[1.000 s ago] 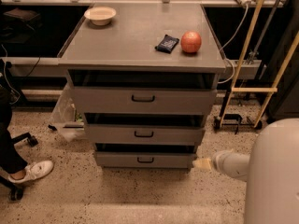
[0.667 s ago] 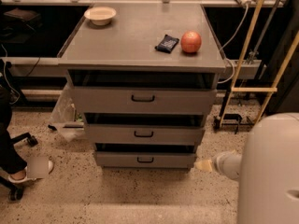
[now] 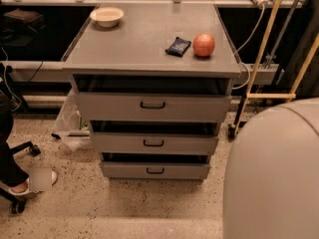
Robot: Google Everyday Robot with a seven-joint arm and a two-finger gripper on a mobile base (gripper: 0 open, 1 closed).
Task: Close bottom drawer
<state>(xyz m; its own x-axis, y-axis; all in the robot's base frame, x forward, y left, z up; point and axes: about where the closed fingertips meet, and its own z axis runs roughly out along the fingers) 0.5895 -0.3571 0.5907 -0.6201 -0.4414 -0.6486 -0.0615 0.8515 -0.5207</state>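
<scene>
The bottom drawer (image 3: 174,171) is the lowest of three grey drawers in the cabinet, with a small black bar handle (image 3: 155,171). It stands a little way out, with a dark gap showing above its front. The middle drawer (image 3: 153,143) and the larger top drawer (image 3: 152,106) also stand slightly out. My gripper is hidden behind the pale rounded bulk of my arm (image 3: 271,176), which fills the lower right, just right of the bottom drawer's right end.
On the cabinet top (image 3: 139,49) are a white bowl (image 3: 106,16), a dark packet (image 3: 178,46) and a red-orange ball-like fruit (image 3: 204,45). A person's foot (image 3: 30,182) and a chair wheel are at the left. A clear plastic bag (image 3: 70,126) lies beside the cabinet. A yellow frame (image 3: 264,59) stands at the right.
My arm's pale bulk has swung left and up across the lower right and now covers the gripper, which earlier showed by the bottom drawer's right end. The drawers look the same.
</scene>
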